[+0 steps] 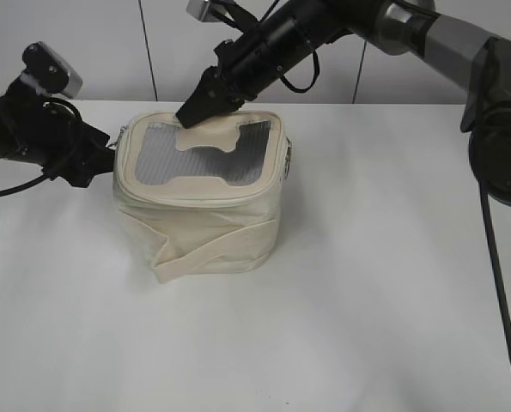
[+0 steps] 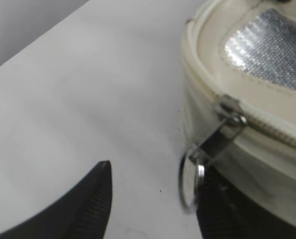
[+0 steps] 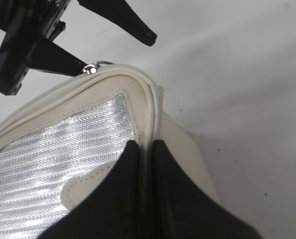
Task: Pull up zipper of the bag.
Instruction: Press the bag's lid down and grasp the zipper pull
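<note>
In the exterior view, the bag point(image 1: 202, 193) sits a little left of the frame's centre on the white surface point(image 1: 367, 300), its grey mesh top panel point(image 1: 205, 154) facing up and its wide strap point(image 1: 199, 249) wrapped low round the body. My right gripper point(image 1: 205, 101) comes down from the upper right and presses on the bag's far top rim, while my left gripper point(image 1: 96, 159) sits at the left of the frame, right against the bag's upper left corner. In the left wrist view, the zipper point(image 2: 267, 127) runs along the rim at the right of the frame, and a silver pull point(image 2: 222, 134) hangs down from it, ending in a round ring point(image 2: 190, 180). My left jaws stand wide apart: one finger point(image 2: 83, 209) at lower left is clear of the bag, the other point(image 2: 222, 219) is just below the ring; nothing is clamped. In the right wrist view, my right jaws are narrow, pinching the bag's cream rim point(image 3: 145, 144) between two black fingers point(image 3: 123, 199) at the bottom of the frame. At the upper left of that frame, my left gripper's open fingers are both on the outer side of the corner where the small silver pull glints.
</note>
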Robot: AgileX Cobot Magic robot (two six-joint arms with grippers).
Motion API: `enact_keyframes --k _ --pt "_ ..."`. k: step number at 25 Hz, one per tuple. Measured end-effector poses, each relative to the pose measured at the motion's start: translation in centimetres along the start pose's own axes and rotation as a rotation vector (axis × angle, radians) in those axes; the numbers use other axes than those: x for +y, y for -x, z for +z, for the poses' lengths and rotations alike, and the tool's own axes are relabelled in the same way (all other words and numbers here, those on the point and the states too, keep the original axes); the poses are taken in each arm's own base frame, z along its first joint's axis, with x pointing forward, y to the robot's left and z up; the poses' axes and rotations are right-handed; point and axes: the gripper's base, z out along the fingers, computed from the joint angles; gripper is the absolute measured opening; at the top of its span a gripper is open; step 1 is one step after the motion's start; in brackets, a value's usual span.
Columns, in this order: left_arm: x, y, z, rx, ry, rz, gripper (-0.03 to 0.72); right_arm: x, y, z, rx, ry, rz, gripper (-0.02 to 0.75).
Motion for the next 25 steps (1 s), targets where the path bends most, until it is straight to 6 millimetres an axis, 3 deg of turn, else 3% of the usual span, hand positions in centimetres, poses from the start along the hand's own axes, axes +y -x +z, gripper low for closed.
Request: enact_keyframes --k 6,8,11,13,17,25 --pt "-0.1 0.0 0.0 0.001 -0.013 0.017 0.379 0.0 0.0 0.0 0.0 0.0 0.001 0.048" --pt "-0.3 0.1 0.0 -0.009 -0.031 0.02 0.282 0.0 0.0 0.0 0.0 0.0 0.001 0.048" --pt "-0.6 0.2 0.0 -0.025 -0.06 0.026 0.056 0.0 0.0 0.0 0.0 0.0 0.002 0.048" --pt "-0.6 0.2 0.0 -0.026 -0.063 0.029 0.003 0.0 0.0 0.0 -0.001 -0.001 0.004 0.048" --pt "-0.7 0.3 -0.5 0.018 -0.065 0.001 -0.008 0.0 0.0 0.0 -0.001 -0.001 0.024 0.048" --pt "-1.8 1.3 -4.1 0.143 -0.078 -0.076 -0.008 0.0 0.0 0.0 -0.004 -0.004 0.111 0.048"
